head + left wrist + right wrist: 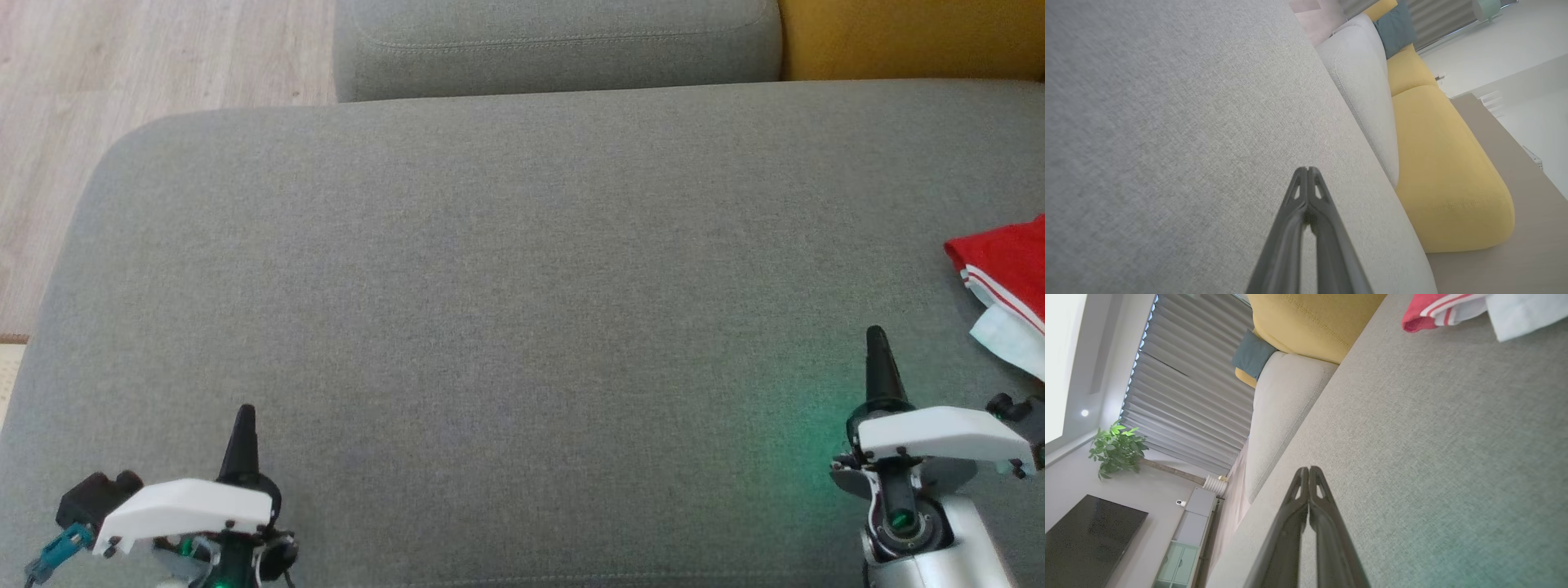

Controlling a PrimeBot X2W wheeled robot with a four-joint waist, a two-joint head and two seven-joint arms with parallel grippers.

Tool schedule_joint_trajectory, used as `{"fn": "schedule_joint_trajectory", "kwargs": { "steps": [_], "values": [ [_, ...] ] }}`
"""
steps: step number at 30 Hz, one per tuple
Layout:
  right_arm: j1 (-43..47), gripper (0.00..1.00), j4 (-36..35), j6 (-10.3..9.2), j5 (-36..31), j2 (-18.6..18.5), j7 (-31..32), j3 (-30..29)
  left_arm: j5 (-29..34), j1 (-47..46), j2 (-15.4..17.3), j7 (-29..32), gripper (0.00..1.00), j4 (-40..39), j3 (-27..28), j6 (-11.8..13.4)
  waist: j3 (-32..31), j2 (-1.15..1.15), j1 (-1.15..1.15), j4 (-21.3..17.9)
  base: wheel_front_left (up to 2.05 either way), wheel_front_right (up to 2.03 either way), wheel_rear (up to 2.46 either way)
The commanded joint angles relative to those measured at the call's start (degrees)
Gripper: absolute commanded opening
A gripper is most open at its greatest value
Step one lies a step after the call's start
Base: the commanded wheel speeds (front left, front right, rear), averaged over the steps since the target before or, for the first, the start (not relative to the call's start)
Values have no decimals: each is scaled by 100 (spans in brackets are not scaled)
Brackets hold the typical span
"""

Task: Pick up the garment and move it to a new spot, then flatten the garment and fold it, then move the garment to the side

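The left tool [245,411] and right tool [875,331] are clenched, empty, over the grey sofa seat [522,286], with the red jersey [1008,261] apart, ahead-right of the right tool.

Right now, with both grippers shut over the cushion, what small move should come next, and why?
Probably keep the right gripper shut and ease it to rest, clear of the garment. Both it and the left gripper are shut and empty over the grey cushion, and the garment lies folded at the head view's right edge, nearest the right gripper.
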Motion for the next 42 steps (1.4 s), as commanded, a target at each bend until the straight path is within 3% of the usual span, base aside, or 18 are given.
{"fn": "schedule_joint_trajectory", "kwargs": {
  "steps": [1, 42],
  "values": [
    [-83, 0, -246, -3, 148, -24, 26, 36, -129, -322, 86, 36, 0, -226, 175, -57, -3, 0, 0, 1, 0, 0, 0],
    [297, 0, -1103, -5, 2899, -21, 705, -278, -2803, -447, 122, 727, 0, -571, 492, -483, -178, 0, 0, 16, 0, 0, 0]
  ]
}}
